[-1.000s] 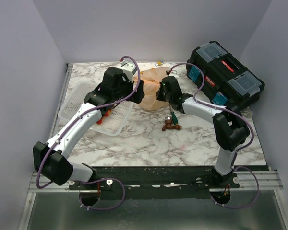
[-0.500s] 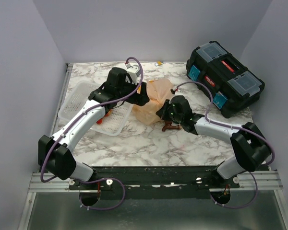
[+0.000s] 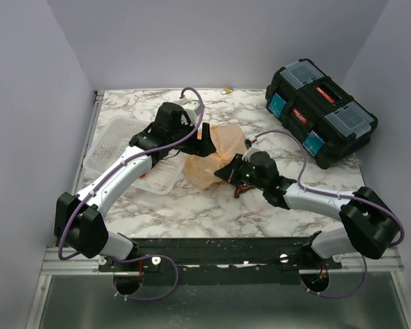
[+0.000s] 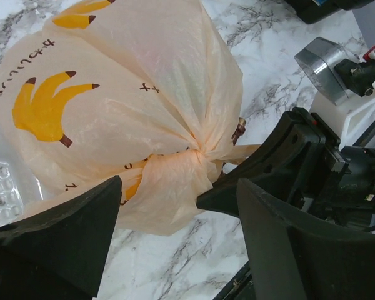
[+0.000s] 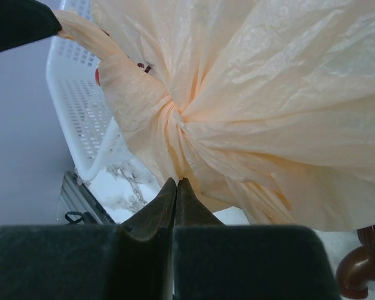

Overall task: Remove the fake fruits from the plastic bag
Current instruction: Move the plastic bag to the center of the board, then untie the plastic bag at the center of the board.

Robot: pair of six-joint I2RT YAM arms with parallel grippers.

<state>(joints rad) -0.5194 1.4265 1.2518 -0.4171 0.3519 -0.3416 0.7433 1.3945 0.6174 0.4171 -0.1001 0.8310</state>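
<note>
On the bench (image 3: 185, 209), a white marble-look top with grey veins, the bag (image 3: 225, 142) lies about mid-surface. Its neck is twisted and knotted, so the contents do not show. Pale, plain walls (image 3: 205, 41) close the bench in to the left of the bag, beyond it and to its right. A metal rail (image 3: 212, 255) carrying both arm bases runs along the edge nearer than the bag. Just beside the bag on its left, a white mesh basket (image 3: 113, 140) sits on the marble. Well to the bag's right and farther back stands a black toolbox (image 3: 322, 110) with clear lid panels. Just nearer than the bag, a brown tap fitting (image 5: 361, 270) rests on the surface. The left tool (image 4: 178, 187) hangs over the bag's far-left side with its jaws apart, the knot lying between and beyond them. The right tool (image 5: 176, 181) reaches in from the bag's near-right side, jaws together, tips pinched on the thin plastic just under the knot.
</note>
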